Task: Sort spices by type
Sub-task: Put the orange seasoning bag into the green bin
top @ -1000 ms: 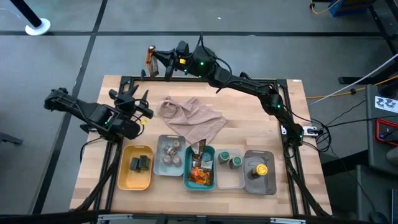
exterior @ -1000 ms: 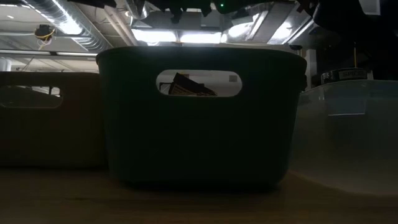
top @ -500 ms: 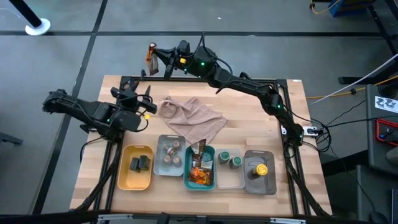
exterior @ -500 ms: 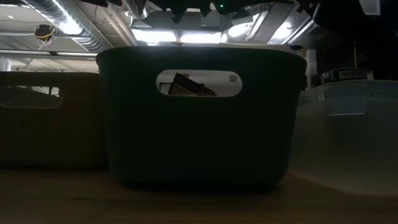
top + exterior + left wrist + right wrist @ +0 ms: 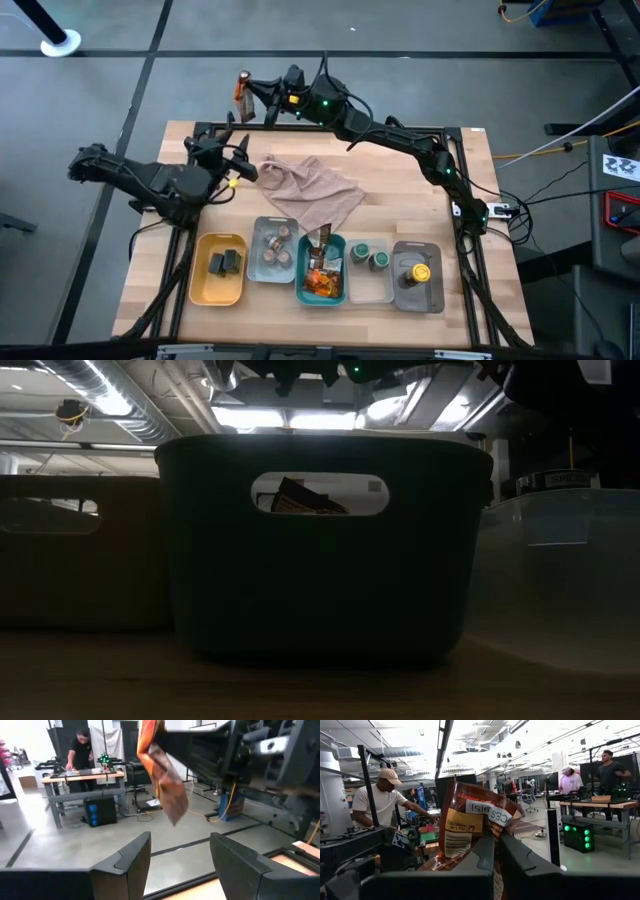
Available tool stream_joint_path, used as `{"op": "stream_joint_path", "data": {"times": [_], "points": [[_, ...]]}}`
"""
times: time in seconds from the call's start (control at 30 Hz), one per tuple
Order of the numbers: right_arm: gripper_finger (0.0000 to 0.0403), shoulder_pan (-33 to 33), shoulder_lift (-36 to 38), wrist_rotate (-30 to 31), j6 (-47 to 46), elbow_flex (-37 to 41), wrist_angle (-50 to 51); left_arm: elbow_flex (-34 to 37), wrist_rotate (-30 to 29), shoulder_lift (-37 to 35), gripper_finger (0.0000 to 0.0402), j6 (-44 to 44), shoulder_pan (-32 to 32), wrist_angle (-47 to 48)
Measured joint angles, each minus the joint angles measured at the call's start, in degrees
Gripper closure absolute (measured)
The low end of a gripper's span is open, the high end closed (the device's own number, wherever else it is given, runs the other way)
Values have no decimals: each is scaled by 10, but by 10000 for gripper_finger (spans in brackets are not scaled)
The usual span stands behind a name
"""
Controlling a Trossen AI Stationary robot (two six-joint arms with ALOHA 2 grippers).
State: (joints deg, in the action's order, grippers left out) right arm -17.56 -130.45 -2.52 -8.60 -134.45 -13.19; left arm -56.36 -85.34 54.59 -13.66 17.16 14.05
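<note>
My right gripper [image 5: 252, 88] reaches past the table's far edge near its left corner and is shut on a flat orange-brown packet [image 5: 241, 96]. The same packet [image 5: 162, 770] shows in the left wrist view. My left gripper [image 5: 236, 160] is open and hovers over the table, just left of the beige-pink cloth [image 5: 312, 190]; it touches nothing. Along the near side, black blocks [image 5: 224, 263] lie in the yellow tray, tan-lidded jars [image 5: 275, 243] in a grey tray, packets [image 5: 322, 275] in the teal tray, green-lidded jars [image 5: 370, 257] in the clear tray and a yellow-lidded jar [image 5: 420, 271] in another grey tray. My right gripper pinches the packet between its two fingers [image 5: 517, 862], near one end of the packet [image 5: 472, 830]. The fingers come about level, pointing toward the table's left. The packet is lifted clear beyond the far edge, and its free part [image 5: 172, 802] hangs tilted.
The crumpled cloth lies in the table's middle. Five trays stand in a row along the near edge; the teal tray [image 5: 320, 540] fills the low view, with a packet behind its handle hole. People work at benches in the room beyond. Bare wood [image 5: 450, 190] lies right of the cloth.
My left gripper has moved toward the table's right and slightly toward its far edge, ending close to the cloth's left edge, its fingers still open. My right gripper has kept the packet where it was.
</note>
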Motion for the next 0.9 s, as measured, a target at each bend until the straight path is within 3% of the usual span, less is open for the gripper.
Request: {"op": "stream_joint_path", "data": {"times": [0.23,0.67,0.9], "points": [[391,13,0,-1,0,0,-2,0,55,0,212,64,-40,-75],[389,29,0,0,14,0,-2,0,62,0,212,127,-84,-142],[392,35,0,0,15,0,-1,0,106,0,212,176,-122,-178]]}}
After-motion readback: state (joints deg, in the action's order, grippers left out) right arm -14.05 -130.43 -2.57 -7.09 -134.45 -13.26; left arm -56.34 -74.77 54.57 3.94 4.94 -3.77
